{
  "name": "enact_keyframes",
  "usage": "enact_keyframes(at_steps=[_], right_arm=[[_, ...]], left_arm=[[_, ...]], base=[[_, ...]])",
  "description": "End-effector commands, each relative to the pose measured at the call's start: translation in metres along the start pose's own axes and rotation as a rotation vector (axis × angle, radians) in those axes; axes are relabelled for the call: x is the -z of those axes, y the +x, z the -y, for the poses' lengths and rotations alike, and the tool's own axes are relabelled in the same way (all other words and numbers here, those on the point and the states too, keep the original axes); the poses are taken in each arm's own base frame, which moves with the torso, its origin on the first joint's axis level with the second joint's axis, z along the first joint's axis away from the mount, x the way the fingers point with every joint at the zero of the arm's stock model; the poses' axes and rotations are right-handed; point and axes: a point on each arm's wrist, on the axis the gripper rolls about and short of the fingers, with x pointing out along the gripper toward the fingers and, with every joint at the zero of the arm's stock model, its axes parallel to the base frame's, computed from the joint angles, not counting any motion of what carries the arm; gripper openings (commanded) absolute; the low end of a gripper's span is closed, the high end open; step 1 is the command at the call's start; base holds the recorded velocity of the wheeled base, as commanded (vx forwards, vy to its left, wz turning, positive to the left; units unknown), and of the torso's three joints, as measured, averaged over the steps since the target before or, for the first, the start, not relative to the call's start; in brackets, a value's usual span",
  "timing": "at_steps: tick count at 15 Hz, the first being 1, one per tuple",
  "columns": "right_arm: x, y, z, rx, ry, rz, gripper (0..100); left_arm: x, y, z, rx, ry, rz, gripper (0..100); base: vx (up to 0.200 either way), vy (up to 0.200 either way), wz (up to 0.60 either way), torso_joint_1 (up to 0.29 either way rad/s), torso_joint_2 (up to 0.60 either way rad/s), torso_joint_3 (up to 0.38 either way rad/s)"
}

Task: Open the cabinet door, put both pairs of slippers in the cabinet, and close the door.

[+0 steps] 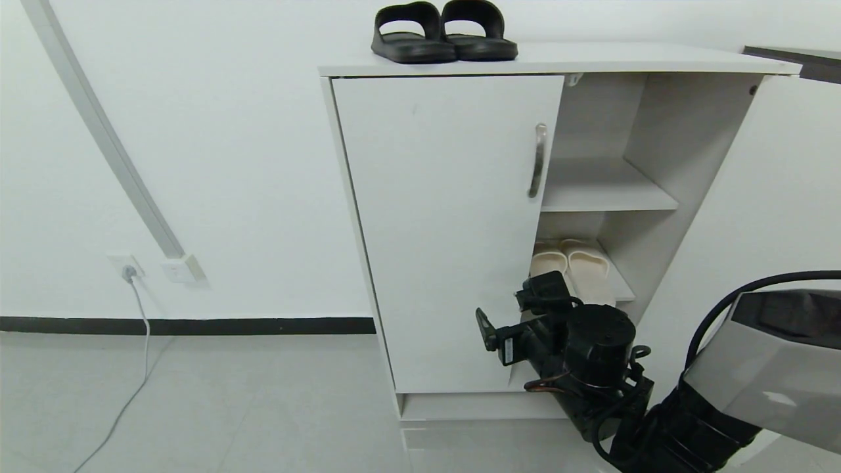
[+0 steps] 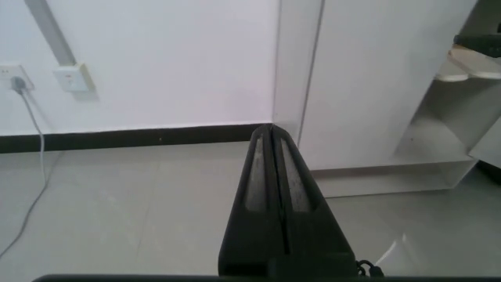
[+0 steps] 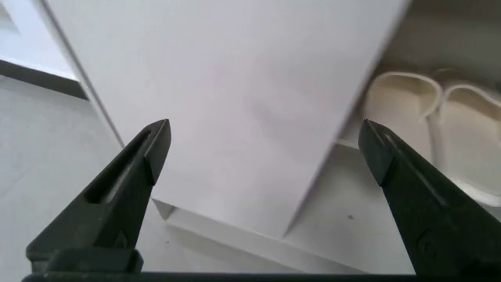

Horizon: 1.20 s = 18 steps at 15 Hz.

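Sitting on the cabinet [image 1: 657, 66] top, the black slippers [image 1: 444, 33] are judged light, flexible foam; a pinch across the strap arch is advised. Cream slippers [image 1: 578, 266] are already shelved inside. Right gripper [image 3: 264, 133] is spread wide, empty; left gripper [image 2: 272, 137] is closed on nothing.

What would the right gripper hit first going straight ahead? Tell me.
Probably the lower panel of the closed door, near its free edge: the open right gripper frames it dead centre. The cream slippers sit off to one side. Depth is unclear.
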Motion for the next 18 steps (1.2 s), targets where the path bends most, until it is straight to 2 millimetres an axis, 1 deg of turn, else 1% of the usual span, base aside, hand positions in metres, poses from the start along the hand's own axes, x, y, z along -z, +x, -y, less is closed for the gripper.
enact_keyframes(at_steps=[1, 3, 18], right_arm=[[0.0014, 0.0003, -0.0003, 0.0, -0.007, -0.003, 100], [-0.0001, -0.0005, -0.0005, -0.001, -0.015, 0.009, 100], [0.0027, -0.0017, -0.0007, -0.004, -0.033, 0.012, 100]], left_arm=[[0.0, 0.0, 0.0, -0.001, 0.0, 0.0, 0], [0.0, 0.0, 0.0, -0.001, 0.0, 0.0, 0], [-0.0001, 0.0, 0.0, -0.001, 0.0, 0.002, 0]], base=[[0.0, 0.2, 0.0, 0.007, 0.0, 0.002], [0.0, 0.2, 0.0, 0.002, 0.0, 0.0], [0.0, 0.0, 0.0, 0.0, 0.0, 0.0]])
